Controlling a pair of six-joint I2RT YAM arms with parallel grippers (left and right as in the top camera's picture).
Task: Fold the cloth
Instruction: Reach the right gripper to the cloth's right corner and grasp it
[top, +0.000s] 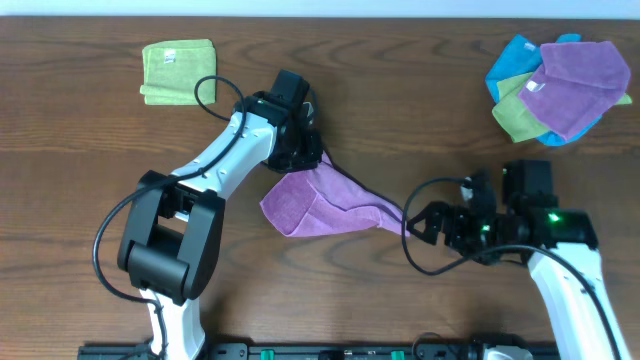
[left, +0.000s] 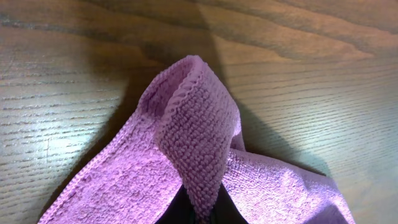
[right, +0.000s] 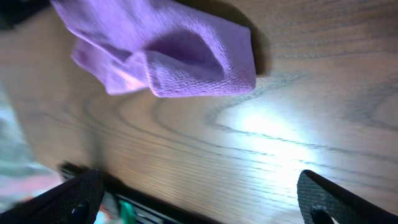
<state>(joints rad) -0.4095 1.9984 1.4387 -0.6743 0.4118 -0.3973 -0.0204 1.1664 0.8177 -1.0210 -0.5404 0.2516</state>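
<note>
The orchid cloth (top: 325, 205) lies bunched and partly doubled over in the middle of the table. My left gripper (top: 305, 152) is shut on its far corner and holds that corner up; the pinched fold (left: 200, 149) stands in the middle of the left wrist view. My right gripper (top: 420, 222) is open and empty, just right of the cloth's near right end. In the right wrist view the cloth (right: 186, 62) lies beyond the spread fingers (right: 199, 199), apart from them.
A folded lime-green cloth (top: 178, 71) lies at the back left. A heap of blue, green and violet cloths (top: 558, 88) sits at the back right. Dark wooden table (top: 90, 150) all round; its front edge runs some way from my right gripper.
</note>
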